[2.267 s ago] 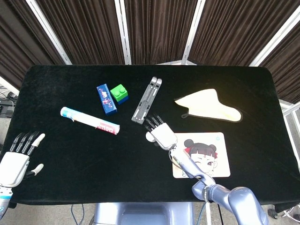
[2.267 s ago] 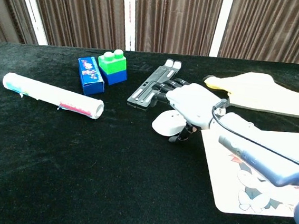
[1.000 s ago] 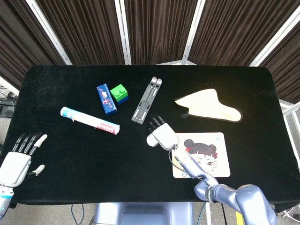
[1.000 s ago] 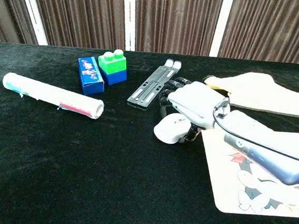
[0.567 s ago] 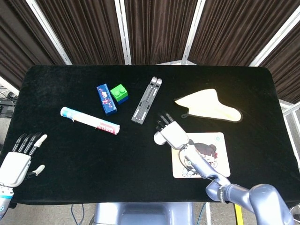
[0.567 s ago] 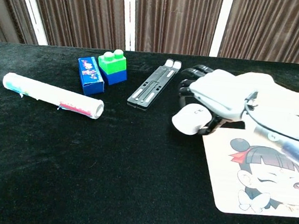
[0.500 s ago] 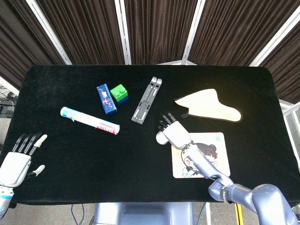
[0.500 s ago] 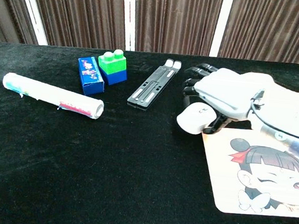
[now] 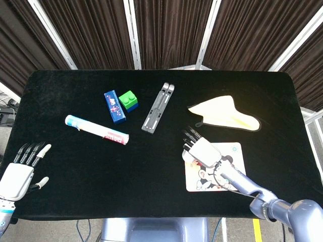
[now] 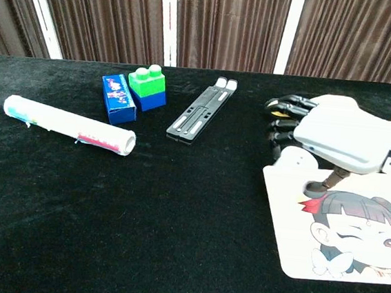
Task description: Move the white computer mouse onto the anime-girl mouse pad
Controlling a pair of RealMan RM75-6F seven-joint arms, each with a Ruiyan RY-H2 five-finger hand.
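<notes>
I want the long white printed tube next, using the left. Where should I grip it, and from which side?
Grip the long white printed tube around its middle, across its narrow width. It lies flat and slanted on the black table, so come from above with the left robot hand, fingers either side of its long axis. An end grip would probably let it swing.

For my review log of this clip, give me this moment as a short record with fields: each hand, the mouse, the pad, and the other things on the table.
right hand: over the far-left corner of the mouse pad, fingers curled down around the mouse
white mouse: mostly hidden under the right hand; only a white edge shows, at the pad's corner
mouse pad: flat on the black table, anime-girl print up
left hand: at the table's near-left edge, fingers apart, holding nothing
other things: printed tube, blue box, green and blue block, grey folding stand, cream cloth
</notes>
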